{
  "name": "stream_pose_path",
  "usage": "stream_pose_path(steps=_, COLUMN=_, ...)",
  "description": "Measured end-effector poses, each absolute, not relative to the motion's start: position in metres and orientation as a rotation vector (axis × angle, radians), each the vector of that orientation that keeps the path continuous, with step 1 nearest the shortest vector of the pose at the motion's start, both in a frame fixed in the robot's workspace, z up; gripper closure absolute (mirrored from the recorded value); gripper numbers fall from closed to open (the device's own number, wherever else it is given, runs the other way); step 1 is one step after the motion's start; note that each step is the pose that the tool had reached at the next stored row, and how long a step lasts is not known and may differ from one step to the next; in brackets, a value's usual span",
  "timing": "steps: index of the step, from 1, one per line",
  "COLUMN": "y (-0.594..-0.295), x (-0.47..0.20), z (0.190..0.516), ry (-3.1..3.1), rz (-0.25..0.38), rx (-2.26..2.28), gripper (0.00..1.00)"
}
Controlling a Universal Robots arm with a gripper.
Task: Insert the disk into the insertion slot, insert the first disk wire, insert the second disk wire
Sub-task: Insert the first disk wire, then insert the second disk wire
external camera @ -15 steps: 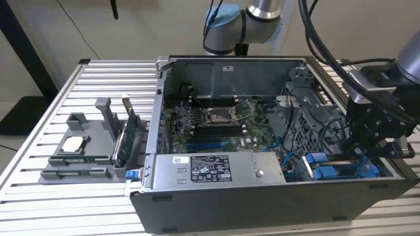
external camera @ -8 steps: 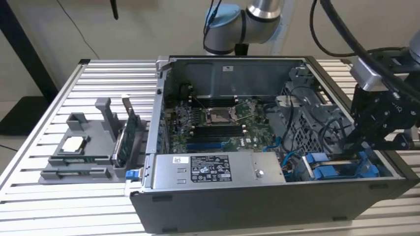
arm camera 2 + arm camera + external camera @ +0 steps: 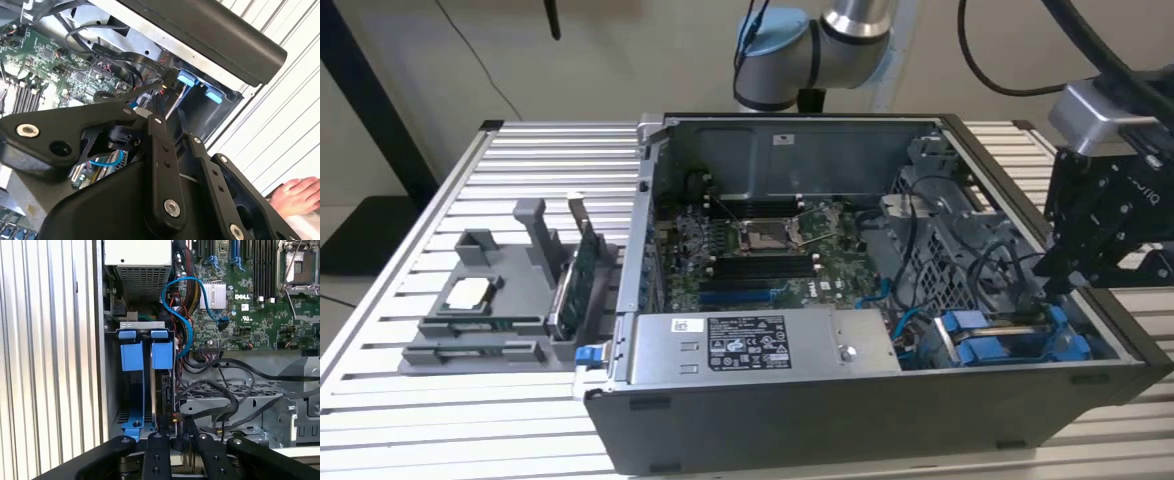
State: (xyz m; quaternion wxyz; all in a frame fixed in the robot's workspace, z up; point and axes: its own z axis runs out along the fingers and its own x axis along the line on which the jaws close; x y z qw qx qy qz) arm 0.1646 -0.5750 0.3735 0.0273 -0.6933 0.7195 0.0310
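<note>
Disk [image 3: 162, 356] sits in the insertion slot [image 3: 143, 326], end effector [image 3: 177, 438] near it, grip impossible to tell.

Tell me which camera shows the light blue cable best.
The first wrist view: the light blue cable loops unobstructed to the motherboard. The exterior view shows a short stretch of it beside the power supply; the second wrist view, a partly hidden curl.

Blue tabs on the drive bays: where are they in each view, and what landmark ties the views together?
Exterior view: blue tabs in the case's near corner, at the exterior view's right.
Second wrist view: tabs under the case's dark rim.
First wrist view: tabs side by side, beside the ribbed table.
Shared landmark: the green motherboard.
</note>
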Motion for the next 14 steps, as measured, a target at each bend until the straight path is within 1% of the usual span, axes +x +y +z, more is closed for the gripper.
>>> stream_pose_path(steps=14, y=-0.574, x=0.184, z=0.374, ry=2.223, rz=0.098, rx=-2.142, gripper=0.74)
